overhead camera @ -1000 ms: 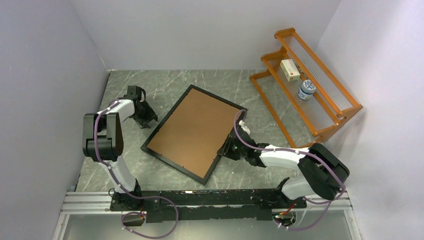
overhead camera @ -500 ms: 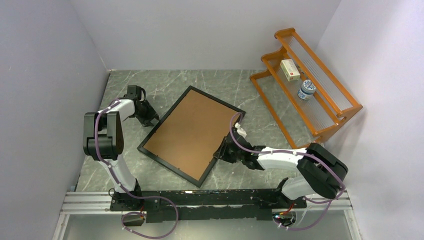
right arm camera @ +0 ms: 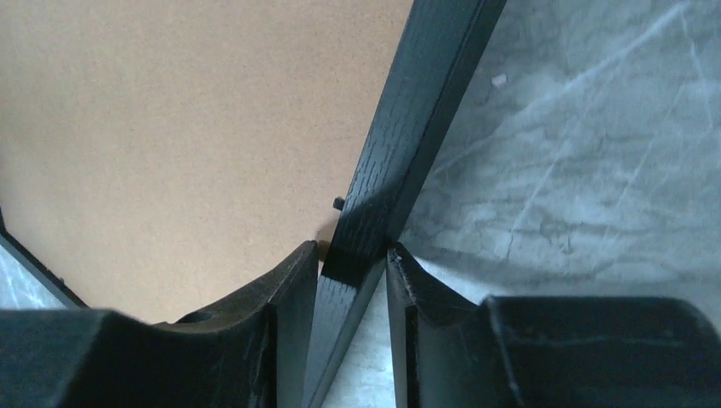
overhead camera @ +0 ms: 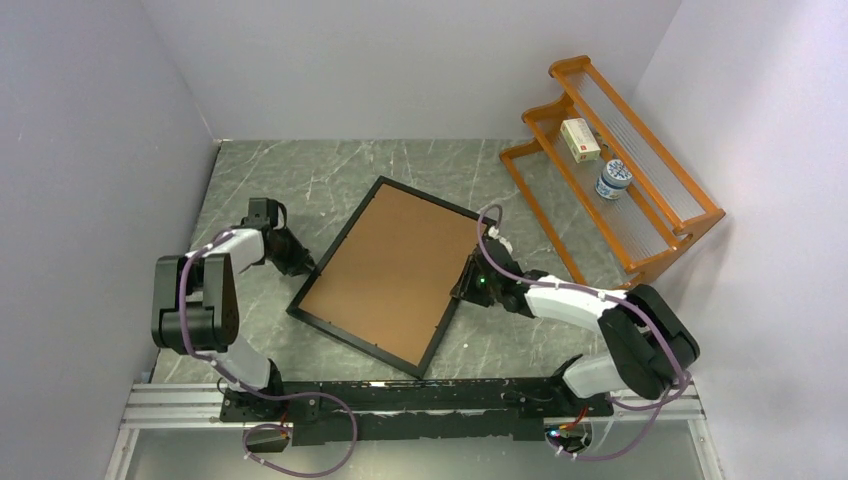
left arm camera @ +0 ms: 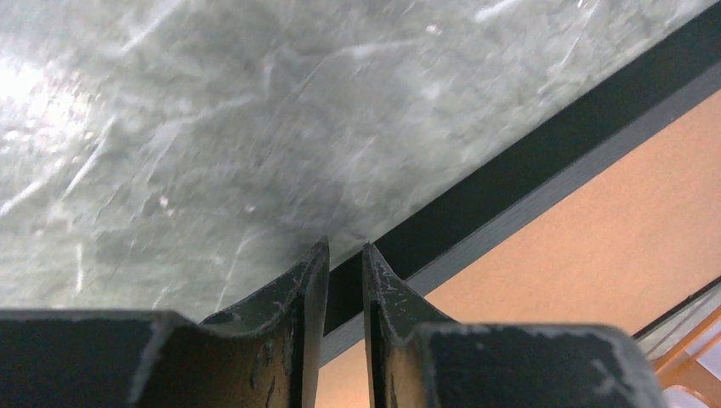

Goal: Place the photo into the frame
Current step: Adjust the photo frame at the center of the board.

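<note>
The frame point(overhead camera: 385, 275) lies with its brown back up, turned diagonally on the grey marble table. My right gripper point(overhead camera: 470, 285) is at its right side. In the right wrist view its fingers point(right arm camera: 353, 251) are on either side of the black rim point(right arm camera: 425, 93), one finger over the board and one over the table. My left gripper point(overhead camera: 293, 258) is low at the frame's left edge. In the left wrist view point(left arm camera: 344, 248) its jaws stand a narrow gap apart with nothing between them. Their tips are at the black rim point(left arm camera: 544, 161). The photo is out of view.
An orange wooden rack point(overhead camera: 620, 170) stands at the back right. On it are a white box point(overhead camera: 580, 140) and a small blue-and-white jar point(overhead camera: 612, 180). Walls close in the table on the left, back and right.
My left gripper has come to the frame's left edge and its jaws have narrowed. My right gripper has moved the frame's right rim farther back and to the right, so the frame has shifted.
</note>
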